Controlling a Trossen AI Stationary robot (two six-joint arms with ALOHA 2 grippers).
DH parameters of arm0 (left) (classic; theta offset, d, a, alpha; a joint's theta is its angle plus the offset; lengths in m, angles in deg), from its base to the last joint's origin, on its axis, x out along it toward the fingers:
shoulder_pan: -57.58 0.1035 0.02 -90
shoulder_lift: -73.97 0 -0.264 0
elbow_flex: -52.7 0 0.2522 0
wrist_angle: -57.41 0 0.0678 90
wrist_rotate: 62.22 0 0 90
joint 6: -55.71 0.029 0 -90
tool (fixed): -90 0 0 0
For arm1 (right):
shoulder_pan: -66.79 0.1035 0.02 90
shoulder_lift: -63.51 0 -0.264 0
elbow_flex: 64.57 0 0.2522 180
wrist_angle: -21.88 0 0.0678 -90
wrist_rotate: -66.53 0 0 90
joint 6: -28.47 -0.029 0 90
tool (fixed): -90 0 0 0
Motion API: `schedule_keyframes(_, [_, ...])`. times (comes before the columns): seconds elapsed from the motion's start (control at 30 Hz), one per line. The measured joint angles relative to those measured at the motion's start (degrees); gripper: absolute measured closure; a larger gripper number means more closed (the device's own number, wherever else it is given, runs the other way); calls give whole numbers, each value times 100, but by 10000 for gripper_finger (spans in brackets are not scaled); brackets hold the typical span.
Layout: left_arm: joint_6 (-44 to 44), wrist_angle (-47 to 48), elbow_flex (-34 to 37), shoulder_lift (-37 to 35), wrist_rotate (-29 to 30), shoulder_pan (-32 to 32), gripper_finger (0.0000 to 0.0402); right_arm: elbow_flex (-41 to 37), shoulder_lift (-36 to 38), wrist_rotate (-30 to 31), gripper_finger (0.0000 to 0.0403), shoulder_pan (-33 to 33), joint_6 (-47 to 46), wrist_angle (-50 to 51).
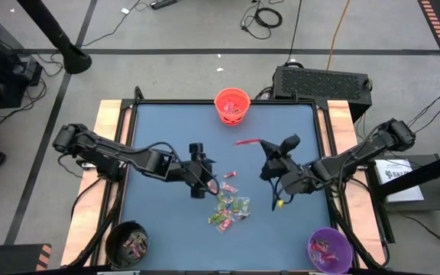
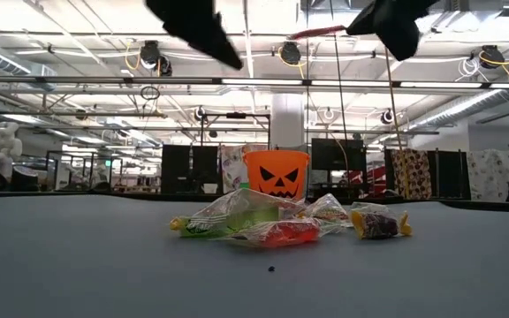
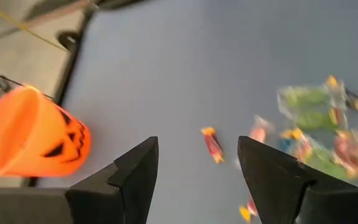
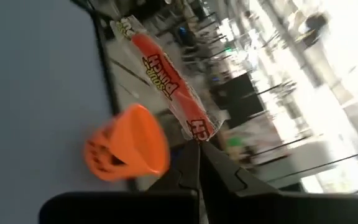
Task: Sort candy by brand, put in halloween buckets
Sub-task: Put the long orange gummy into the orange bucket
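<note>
Both arms reach over the blue table (image 1: 159,221) in the high view. Left gripper (image 1: 198,180) hangs over the loose candy pile (image 1: 230,210) at mid-table, fingers apart and empty. Right gripper (image 1: 270,149) is pinched on a long red candy stick (image 1: 247,141), held between the pile and the orange bucket (image 1: 232,105) at the far edge. Black bucket (image 1: 127,243) stands at the near left corner and purple bucket (image 1: 330,248) at the near right, each with sweets inside.

Low view: candy pile (image 2: 277,223) lies on the table surface, green and red wrappers together, with the orange bucket (image 2: 277,174) upright behind it, jack-o'-lantern face toward the camera. Two dark grippers show at the upper edge, above the pile.

Left wrist view: two dark fingers (image 3: 135,171) stand wide apart with nothing between them. A small red sweet (image 3: 213,144) lies on the table beyond them, the pile (image 3: 319,130) to one side, the orange bucket (image 3: 30,140) to the other.

Right wrist view: closed fingertips (image 4: 197,162) clamp one end of the red candy stick (image 4: 169,87), its wrapper lettered; the orange bucket (image 4: 129,146) lies beyond.
</note>
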Motion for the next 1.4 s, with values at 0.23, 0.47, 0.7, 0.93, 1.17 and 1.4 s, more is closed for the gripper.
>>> schedule_keyframes(0.23, [-134,-525,0,-183,1026,5,174,-4,30,-3045,402,-1517,-1797,-704])
schedule_keyframes(0.47, [-668,-516,0,-457,2276,111,174,-4,-28,-5853,402,-3919,-3403,-1480])
schedule_keyframes(0.7, [-623,-512,-2,-487,2258,133,174,-4,-582,-6857,402,-5782,-4382,-2103])
schedule_keyframes(0.93, [-517,-498,-2,-487,2249,138,174,-4,-1663,-7470,402,-5869,-4633,-2321])
schedule_keyframes(1.17, [-521,-493,-2,-487,2227,127,174,-4,-2237,-7198,391,-5827,-4744,-2438])
schedule_keyframes(1.4, [-638,-250,-2,-487,2220,105,174,-4,-1817,-7146,277,-5671,-4663,-2340])
